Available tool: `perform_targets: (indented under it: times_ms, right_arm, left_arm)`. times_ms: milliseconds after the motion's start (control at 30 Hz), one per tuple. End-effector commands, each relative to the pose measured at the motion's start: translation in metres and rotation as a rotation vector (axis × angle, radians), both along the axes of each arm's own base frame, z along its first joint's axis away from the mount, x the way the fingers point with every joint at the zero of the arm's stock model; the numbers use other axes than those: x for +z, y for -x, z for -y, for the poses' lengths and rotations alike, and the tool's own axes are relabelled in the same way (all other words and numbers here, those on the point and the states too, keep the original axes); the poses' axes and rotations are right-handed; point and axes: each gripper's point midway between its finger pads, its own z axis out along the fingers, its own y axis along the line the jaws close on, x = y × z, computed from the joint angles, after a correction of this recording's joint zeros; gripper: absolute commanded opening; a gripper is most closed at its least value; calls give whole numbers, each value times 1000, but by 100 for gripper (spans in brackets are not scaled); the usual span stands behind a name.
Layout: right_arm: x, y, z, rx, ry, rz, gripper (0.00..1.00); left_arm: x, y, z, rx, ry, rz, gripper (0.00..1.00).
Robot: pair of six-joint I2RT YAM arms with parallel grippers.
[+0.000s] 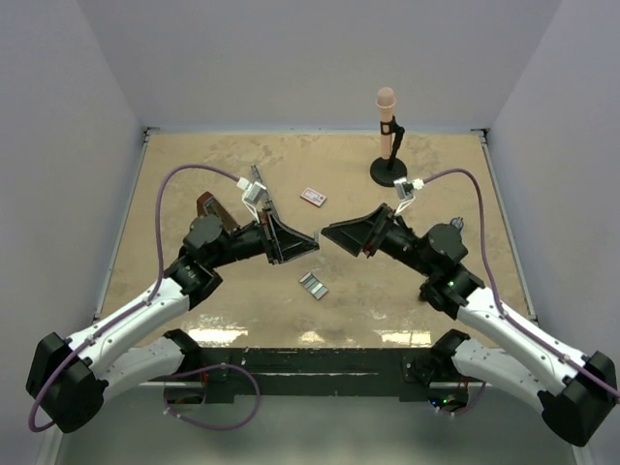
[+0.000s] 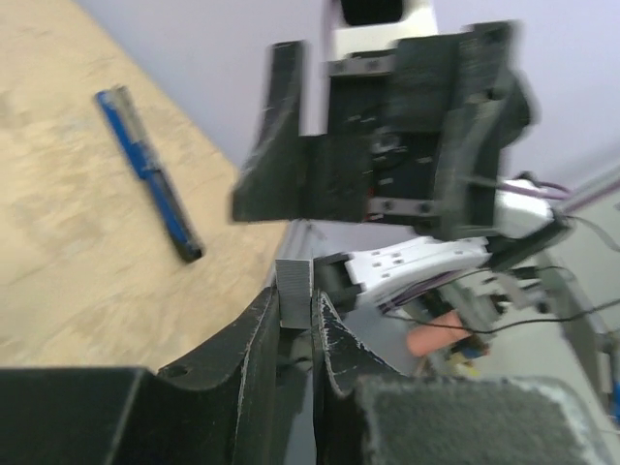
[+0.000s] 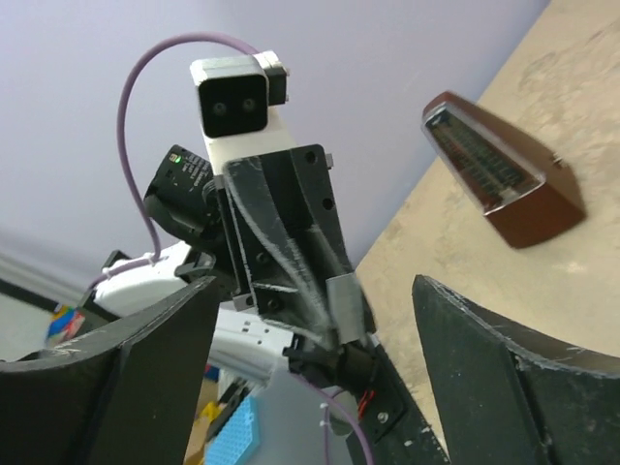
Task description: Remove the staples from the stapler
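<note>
My left gripper [image 1: 308, 243] is shut on the staples [image 2: 294, 289], a small grey ridged strip that stands up between its two fingertips. The same strip [image 3: 347, 306] shows in the right wrist view, pinched at the tip of the left gripper. My right gripper [image 1: 329, 233] faces the left one, a short gap away above the middle of the table. It is open [image 3: 315, 283] with nothing between its fingers. The brown wedge-shaped metronome [image 1: 209, 205] lies on the table behind the left arm, its dark ridged face [image 3: 489, 160] showing.
A silvery ridged piece [image 1: 312, 284] lies on the table just below the two grippers. A small red-and-white box [image 1: 313, 197] sits further back. A pink-topped stand [image 1: 387, 136] rises at the back right. A slim blue pen-like thing [image 2: 150, 174] lies near the right arm.
</note>
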Motion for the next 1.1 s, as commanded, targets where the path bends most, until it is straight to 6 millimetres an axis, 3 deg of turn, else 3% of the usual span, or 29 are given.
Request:
perform_targets:
  times_ms: [0, 67, 100, 267, 333, 467, 667, 867, 1067]
  right_arm:
    - [20, -12, 35, -220, 41, 36, 89]
    - [31, -17, 53, -321, 40, 45, 96]
    - [19, -22, 60, -367, 94, 17, 98]
    - [18, -33, 91, -535, 183, 8, 99]
    - [10, -35, 96, -562, 229, 0, 99]
    - [-4, -36, 109, -614, 305, -1, 99]
    - [-25, -34, 120, -645, 364, -29, 99]
    - [-20, -30, 128, -669, 333, -20, 99]
    - [-21, -31, 127, -670, 343, -26, 99]
  left_arm:
    - [-24, -21, -12, 127, -240, 60, 16]
    - [-46, -32, -25, 195, -388, 39, 16]
    - [-56, -36, -29, 216, -444, 28, 16]
    - [-97, -55, -54, 313, -757, 10, 16]
    - [-104, -50, -51, 307, -844, 21, 16]
    - [-137, -47, -40, 282, -1038, 40, 16]
    - [-174, -40, -26, 220, -1183, 58, 14]
    - [-201, -36, -14, 153, -1255, 69, 14]
    - [-213, -38, 3, 110, -1264, 83, 14]
